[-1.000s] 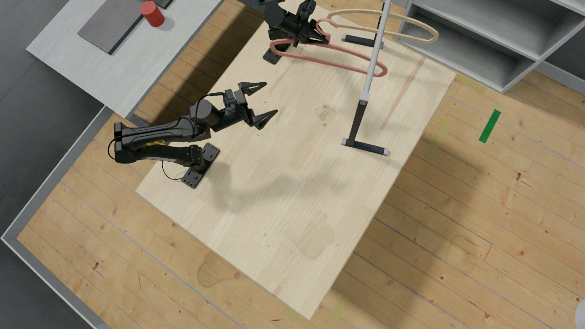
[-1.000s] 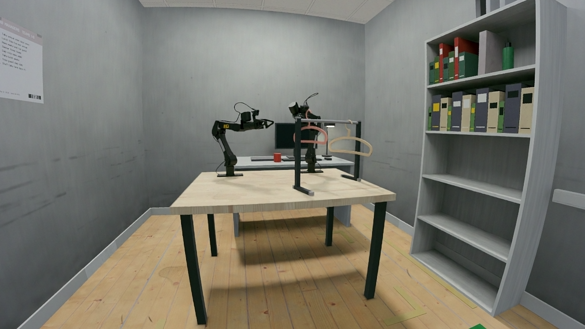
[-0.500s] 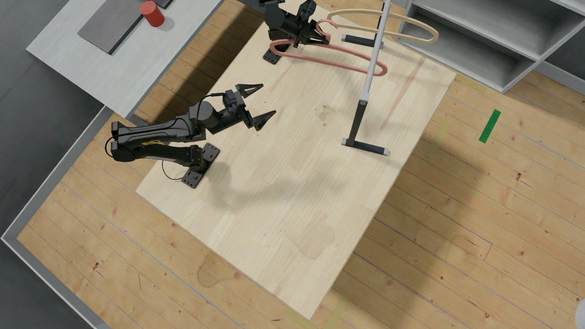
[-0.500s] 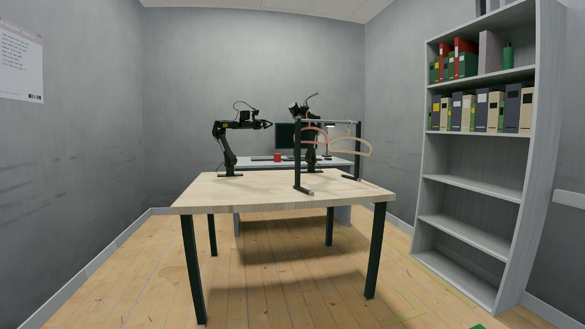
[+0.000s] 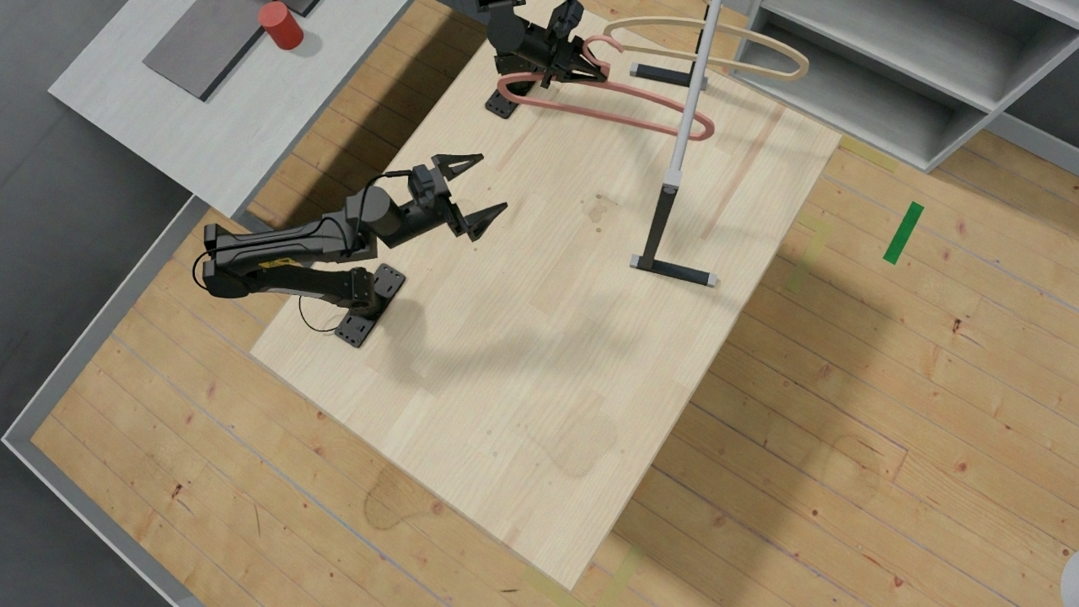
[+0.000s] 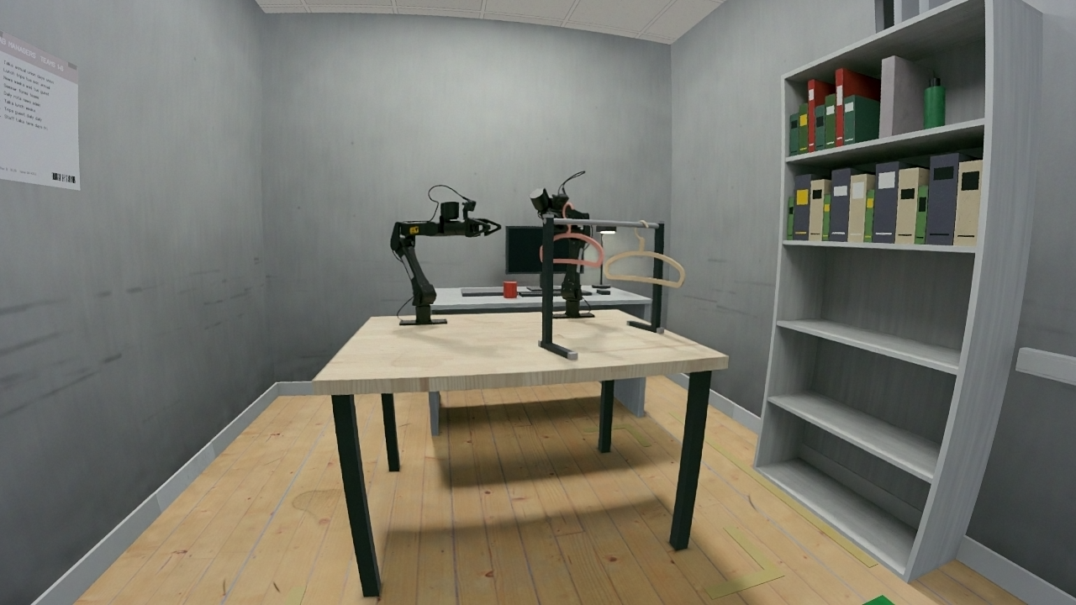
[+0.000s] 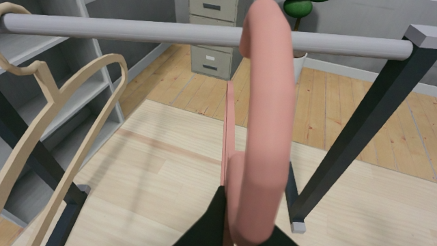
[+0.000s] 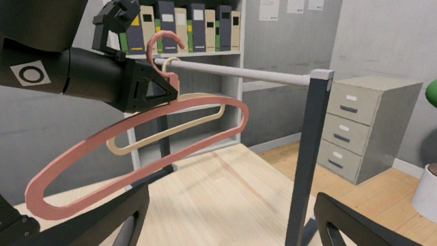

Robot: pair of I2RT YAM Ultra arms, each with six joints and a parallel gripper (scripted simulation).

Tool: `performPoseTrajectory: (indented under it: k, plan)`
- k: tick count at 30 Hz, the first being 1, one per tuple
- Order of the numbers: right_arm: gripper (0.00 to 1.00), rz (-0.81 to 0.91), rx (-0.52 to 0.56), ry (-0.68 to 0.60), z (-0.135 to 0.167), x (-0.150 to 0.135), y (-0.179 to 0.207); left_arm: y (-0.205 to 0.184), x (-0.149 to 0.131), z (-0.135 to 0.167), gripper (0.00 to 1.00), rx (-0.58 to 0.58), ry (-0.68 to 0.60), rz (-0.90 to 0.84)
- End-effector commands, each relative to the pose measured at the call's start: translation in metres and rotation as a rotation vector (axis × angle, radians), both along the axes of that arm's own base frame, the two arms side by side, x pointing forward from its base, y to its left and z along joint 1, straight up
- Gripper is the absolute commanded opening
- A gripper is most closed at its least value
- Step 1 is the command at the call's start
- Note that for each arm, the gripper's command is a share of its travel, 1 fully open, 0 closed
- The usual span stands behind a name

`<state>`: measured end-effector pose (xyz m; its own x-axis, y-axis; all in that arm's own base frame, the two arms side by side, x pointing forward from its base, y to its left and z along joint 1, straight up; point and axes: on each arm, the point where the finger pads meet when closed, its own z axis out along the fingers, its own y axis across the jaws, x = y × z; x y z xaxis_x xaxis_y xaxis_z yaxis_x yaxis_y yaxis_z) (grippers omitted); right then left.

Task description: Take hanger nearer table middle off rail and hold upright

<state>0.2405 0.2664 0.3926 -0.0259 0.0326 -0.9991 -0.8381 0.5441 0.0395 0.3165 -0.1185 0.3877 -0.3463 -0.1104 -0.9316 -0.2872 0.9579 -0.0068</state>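
The pink hanger (image 5: pixel 641 96) is tilted, with its hook (image 5: pixel 603 43) off the grey rail (image 5: pixel 697 67) on my left arm's side. Its body still reaches under the rail. My left gripper (image 5: pixel 592 72) is shut on the hanger's neck just below the hook, as the right wrist view (image 8: pixel 171 92) also shows. In the left wrist view the pink hook (image 7: pixel 270 119) stands in front of the rail (image 7: pixel 136 31). The beige hanger (image 6: pixel 646 280) hangs on the rail near the far post. My right gripper (image 5: pixel 490 182) is open and empty, high over the table, away from the rack.
The rack's black posts and feet (image 5: pixel 671 267) stand on the table's right half. A grey bookshelf (image 6: pixel 903 301) stands past the table's right edge. A side desk with a red cylinder (image 5: pixel 280 24) lies behind the arms.
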Motion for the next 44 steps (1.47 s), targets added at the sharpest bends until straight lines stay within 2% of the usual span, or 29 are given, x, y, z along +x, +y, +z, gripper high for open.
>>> performPoseTrajectory:
  k: [1, 4, 44]
  plan:
    - [1.00, 0.001, 0.005, -0.030, 0.0163, -0.0062, -0.0068, 0.0048, -0.0037, 0.0110, 0.00, 0.003, -0.019, 0.019]
    - [1.00, 0.007, -0.003, -0.008, 0.0078, -0.0050, -0.0032, 0.0048, -0.0037, 0.0110, 0.00, 0.003, -0.019, 0.019]
    - [1.00, 0.007, -0.003, -0.008, 0.0078, -0.0050, -0.0032, 0.0048, -0.0037, 0.0110, 0.00, 0.003, -0.019, 0.019]
